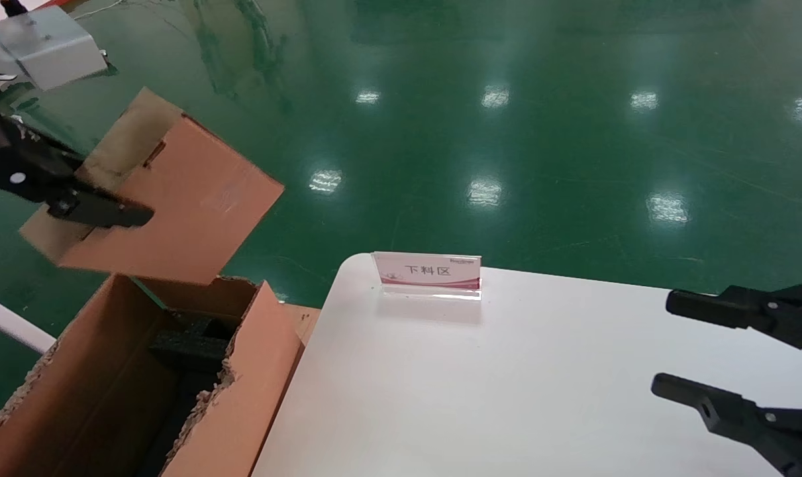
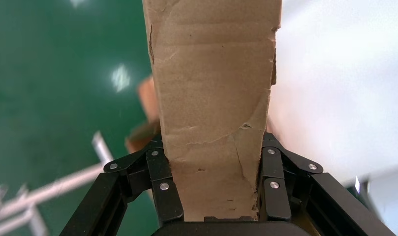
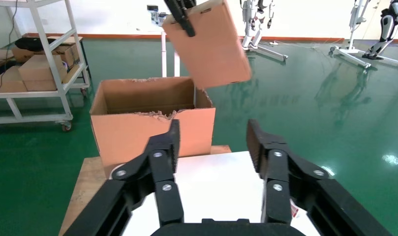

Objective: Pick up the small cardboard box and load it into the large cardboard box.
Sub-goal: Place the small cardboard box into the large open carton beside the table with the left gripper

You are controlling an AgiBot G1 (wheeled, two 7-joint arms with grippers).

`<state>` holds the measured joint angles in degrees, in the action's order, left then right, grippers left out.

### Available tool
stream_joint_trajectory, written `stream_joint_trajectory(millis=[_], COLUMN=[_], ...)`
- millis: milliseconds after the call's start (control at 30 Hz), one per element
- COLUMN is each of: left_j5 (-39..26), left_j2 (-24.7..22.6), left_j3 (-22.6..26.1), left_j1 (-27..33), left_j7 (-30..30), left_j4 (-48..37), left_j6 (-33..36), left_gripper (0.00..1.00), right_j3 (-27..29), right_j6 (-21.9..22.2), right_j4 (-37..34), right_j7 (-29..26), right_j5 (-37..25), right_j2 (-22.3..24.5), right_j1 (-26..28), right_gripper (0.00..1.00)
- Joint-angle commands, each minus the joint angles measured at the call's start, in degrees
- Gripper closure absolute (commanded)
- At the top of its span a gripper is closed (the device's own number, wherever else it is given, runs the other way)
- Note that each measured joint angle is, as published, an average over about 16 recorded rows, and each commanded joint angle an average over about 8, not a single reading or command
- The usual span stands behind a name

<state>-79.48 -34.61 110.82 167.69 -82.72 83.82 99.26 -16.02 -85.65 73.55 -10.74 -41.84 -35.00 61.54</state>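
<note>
Left gripper (image 1: 102, 212): raised in the air off the table's left edge, clamped on the small box; black fingers (image 2: 167, 184) pressed against two opposite faces, cardboard filling the whole gap between them.
Small box (image 1: 169, 199): held tilted, clear of every surface, hanging above the far end of the large box; one corner pointing down toward the opening; slot cut-out visible near the top edge in the head view; creased and slightly torn face in the left wrist view (image 2: 214, 98).
Large box (image 1: 96, 391): standing open-topped just beside the table's near left corner, one wall running along the table's left edge; top edges ragged and torn; black foam (image 1: 195, 344) inside.
Same pair from the right wrist view: small box (image 3: 209, 42) above the large box (image 3: 147, 125), apart from its rim, left gripper's finger (image 3: 179, 14) on the upper face.
Right gripper (image 1: 662, 348): over the table's right edge, near the near right corner, partly open, nothing between the fingers (image 3: 165, 162); idle.
Table (image 1: 506, 384): white top with a rounded far left corner.
Sign (image 1: 428, 271): small clear stand with a pink-and-white card, upright near the table's far edge, toward the far left corner.
Floor (image 1: 506, 99): glossy green, lamp reflections across it.
Cart (image 3: 34, 73): white shelving holding more cartons, well beyond the large box in the right wrist view.
</note>
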Motion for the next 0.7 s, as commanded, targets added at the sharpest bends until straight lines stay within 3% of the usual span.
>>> stream_joint_trajectory(millis=[33, 167, 300, 467, 700], left_j5=[2.4, 7.8, 10.9, 12.6, 13.8], left_j2=[-3.6, -10.1, -13.3, -14.2, -12.4], left_j3=[7.3, 19.7, 27.6, 33.6, 37.7], left_j1=[3.7, 7.4, 9.4, 10.9, 11.7], left_j7=[-1.5, -3.0, -4.1, -5.3, -5.5], left_j4=[0.0, -1.6, -3.2, -5.3, -9.3], left_j6=[0.1, 0.3, 0.3, 0.4, 0.4], left_gripper=[1.00, 1.00, 1.00, 1.00, 1.00], right_j3=[0.0, 0.0, 0.0, 0.0, 0.0], right_j6=[0.0, 0.0, 0.0, 0.0, 0.0], right_j4=[0.0, 0.0, 0.0, 0.0, 0.0], right_j7=[0.0, 0.0, 0.0, 0.0, 0.0], right_j5=[0.0, 0.0, 0.0, 0.0, 0.0], right_j2=[0.0, 0.0, 0.0, 0.0, 0.0], right_j1=[0.0, 0.0, 0.0, 0.0, 0.0], right_gripper=[0.00, 0.00, 0.00, 0.00, 0.00])
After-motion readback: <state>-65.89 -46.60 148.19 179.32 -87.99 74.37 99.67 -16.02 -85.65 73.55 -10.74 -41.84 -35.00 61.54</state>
